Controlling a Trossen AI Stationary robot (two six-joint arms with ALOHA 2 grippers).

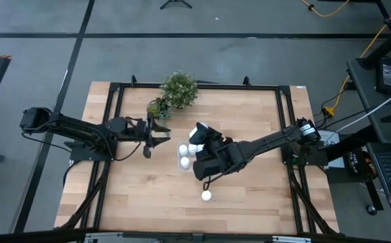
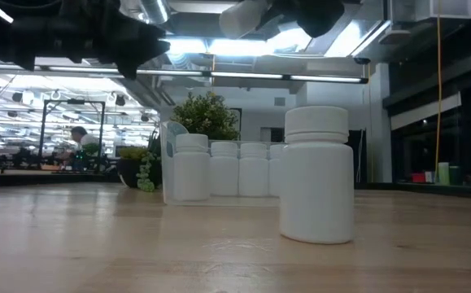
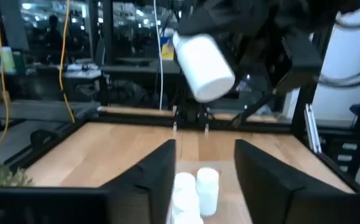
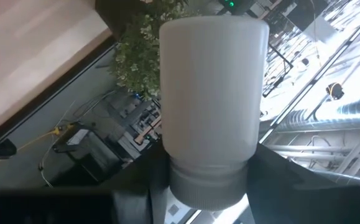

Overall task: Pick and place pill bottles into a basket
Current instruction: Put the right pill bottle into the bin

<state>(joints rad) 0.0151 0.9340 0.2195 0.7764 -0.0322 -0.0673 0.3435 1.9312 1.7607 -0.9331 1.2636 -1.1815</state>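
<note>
Pill bottles (image 2: 317, 175): plain white sides and caps, no label or print to read.
Held bottle (image 4: 209, 93): bare white wall, no lettering.
Basket (image 2: 170, 163): clear plastic, no marking visible.
Wooden surface (image 1: 148, 196): no text or numbers.
Room behind, upper left of the low view: nothing legible.

Small potted green plant (image 1: 179, 90) at the wooden table's (image 1: 141, 196) far edge

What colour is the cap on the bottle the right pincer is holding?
White, like its small white cylindrical plastic body; the right pincer grips it at the cap. Clearest in the right wrist view.
</note>
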